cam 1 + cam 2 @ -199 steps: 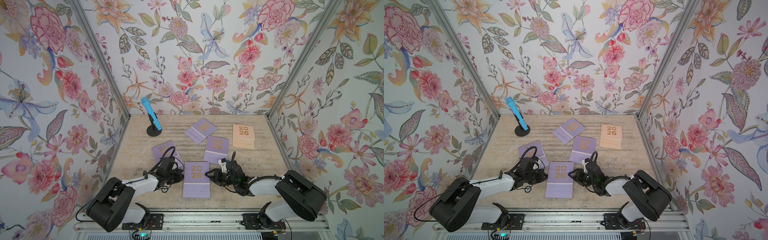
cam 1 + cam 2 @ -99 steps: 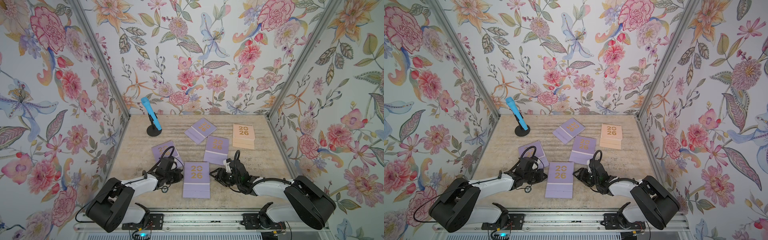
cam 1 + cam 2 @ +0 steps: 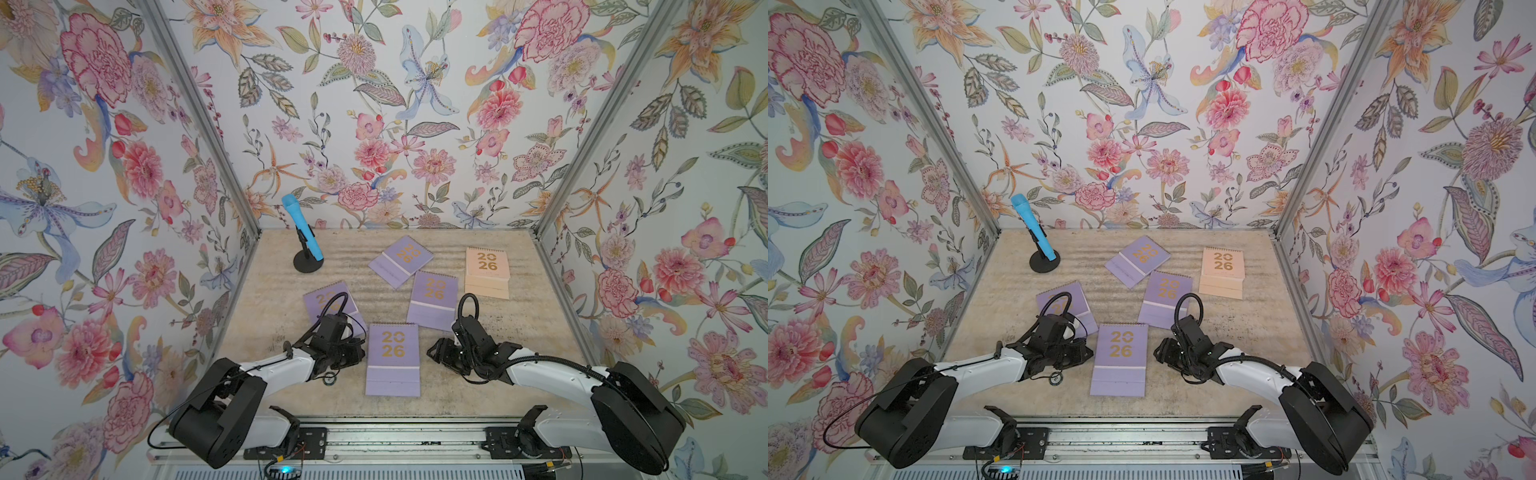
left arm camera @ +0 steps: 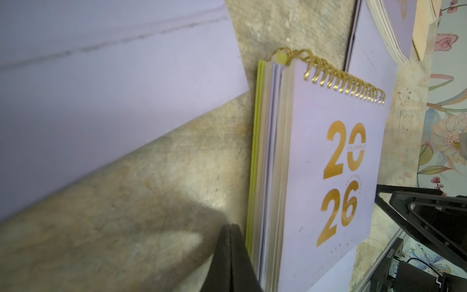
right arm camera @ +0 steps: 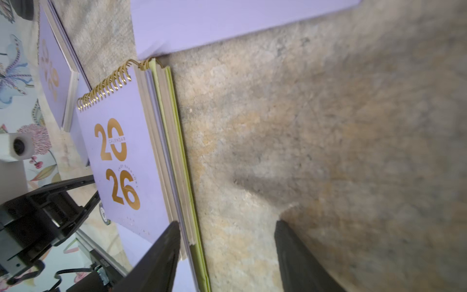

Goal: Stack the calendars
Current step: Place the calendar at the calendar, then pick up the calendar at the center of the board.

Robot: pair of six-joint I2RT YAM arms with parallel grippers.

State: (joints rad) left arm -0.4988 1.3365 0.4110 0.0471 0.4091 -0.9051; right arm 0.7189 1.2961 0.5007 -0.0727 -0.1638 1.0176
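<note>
Your left gripper [image 4: 230, 227] has its fingers pressed together with nothing between them, set low just beside one long edge of the front stack [image 3: 392, 359]. I cannot tell whether they actually touch it. Shut like that, they work as a flat stop for squaring the pile rather than as a grip.

Your right gripper [image 5: 227, 223] has its fingers spread and holds nothing. One finger [image 5: 164, 242] lies along the opposite long edge of the stack and the other stands over bare table [image 3: 519, 332]. With an arm on each flank, the pile looks bracketed to keep its edges in line.

The wrist views show why that matters. The lavender cover sits on top, more pages lie beneath it, and a yellow-green calendar [image 4: 254, 164] is at the bottom with its edge peeking out slightly.

Four calendars remain loose in both top views, so I judge the task to be partly done:

- a lavender one [image 3: 328, 299] behind your left wrist, partly hidden by its cable
- a lavender one [image 3: 434, 299] just beyond your right wrist
- a tilted lavender one [image 3: 401, 259] farther back
- the peach one [image 3: 487, 270] near the right wall

The blue microphone [image 3: 301, 232] stands well apart at the back left and is no part of this.
</note>
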